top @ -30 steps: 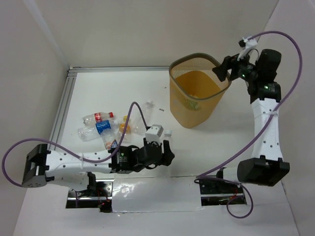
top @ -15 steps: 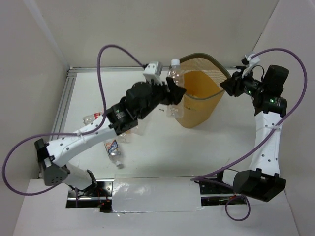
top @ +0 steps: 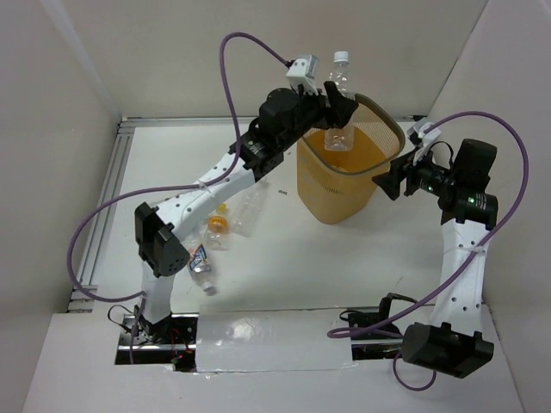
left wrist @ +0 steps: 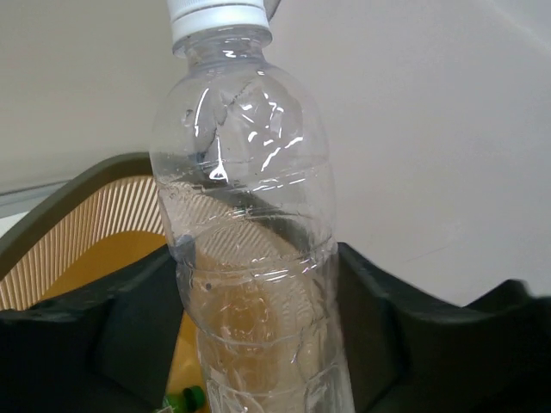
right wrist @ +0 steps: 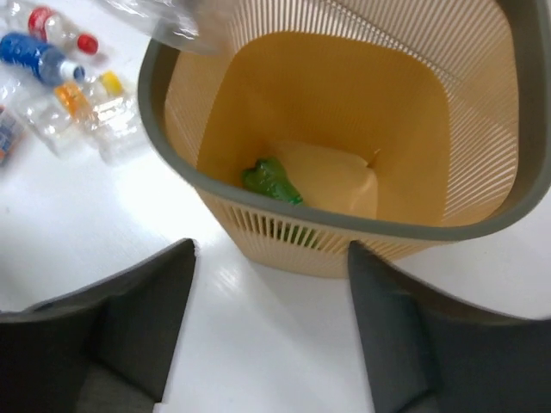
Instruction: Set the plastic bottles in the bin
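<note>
My left gripper [top: 334, 101] is shut on a clear, label-free plastic bottle [top: 339, 129] with a white cap. It holds the bottle upright over the open top of the orange-yellow mesh bin [top: 314, 185]. In the left wrist view the bottle [left wrist: 250, 215] fills the space between the jaws of my left gripper [left wrist: 254, 344], with the bin's dark rim [left wrist: 77, 185] behind. A green bottle [right wrist: 271, 181] lies on the bin floor. My right gripper [top: 393, 177] is open and empty just right of the bin; its wrist view looks into the bin [right wrist: 344, 219].
Loose bottles lie on the table left of the bin: an orange-capped one [top: 219, 225], a clear one [top: 250, 206] and a labelled one [top: 200, 262]. The right wrist view shows red-labelled [right wrist: 52, 26] and blue-labelled [right wrist: 34, 53] ones. White walls stand close on both sides.
My left arm picked a clear bottle off the table and carried it up and right to above the bin's opening. My right gripper moved slightly down beside the bin.
</note>
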Controlling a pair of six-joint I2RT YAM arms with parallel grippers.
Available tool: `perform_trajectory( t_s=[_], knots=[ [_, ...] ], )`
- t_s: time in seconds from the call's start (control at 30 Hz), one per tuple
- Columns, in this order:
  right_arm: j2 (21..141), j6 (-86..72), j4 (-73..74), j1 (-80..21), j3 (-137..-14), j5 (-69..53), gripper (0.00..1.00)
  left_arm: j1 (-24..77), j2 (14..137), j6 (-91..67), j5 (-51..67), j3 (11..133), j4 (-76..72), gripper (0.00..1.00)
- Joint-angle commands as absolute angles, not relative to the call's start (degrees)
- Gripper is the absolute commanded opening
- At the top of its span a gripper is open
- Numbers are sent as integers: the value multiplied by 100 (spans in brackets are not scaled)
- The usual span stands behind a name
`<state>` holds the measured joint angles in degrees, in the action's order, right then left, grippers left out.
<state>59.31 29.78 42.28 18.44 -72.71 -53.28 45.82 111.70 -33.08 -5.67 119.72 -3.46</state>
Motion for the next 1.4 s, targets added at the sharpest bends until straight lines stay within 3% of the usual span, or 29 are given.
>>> perform_trajectory(
  t_s=[0.0, 0.13, 0.33, 0.47, 0.57, 0.73, 0.9, 1.03, 1.2, 1.37],
  knots=[
    [5766, 3672, 4719, 1881, -7373, -5624, 82, 4570, 11697, -3077, -641, 12374, -449, 77],
    [5713, 4578, 5596, 1881, -7488, -5967, 89, 4623, 12050, -2875, -747, 12867, -202, 100],
    [5765, 5221, 5994, 1758, -7594, -6311, 90, 4623, 11928, -2760, -624, 13324, -133, 100],
    [5766, 5520, 5917, 1144, -7646, -6364, 86, 4623, 11427, -2426, -624, 13343, 95, 100],
    [5607, 5257, 5215, -109, -7454, -6030, 84, 4623, 10295, -2049, -834, 11926, 149, 100],
    [6115, 5045, 4808, -2001, -7576, -4503, 83, 4623, 7681, -2021, -2291, 9444, 587, 100],
    [6845, 4834, 4202, -3442, -7638, -3430, 85, 4570, 5496, -3536, -3504, 6975, 1992, 100],
    [7575, 5229, 3816, -4288, -7638, -2296, 100, 4570, 4256, -4963, -3823, 6276, 3811, 100],
    [8427, 6185, 2640, -4438, -7313, -1934, 100, 4570, 3911, -6686, -3823, 6161, 6312, 100],
    [9008, 7407, 1829, -4438, -6996, -2101, 100, 4570, 4052, -8320, -3517, 6048, 7769, 100]
  ],
)
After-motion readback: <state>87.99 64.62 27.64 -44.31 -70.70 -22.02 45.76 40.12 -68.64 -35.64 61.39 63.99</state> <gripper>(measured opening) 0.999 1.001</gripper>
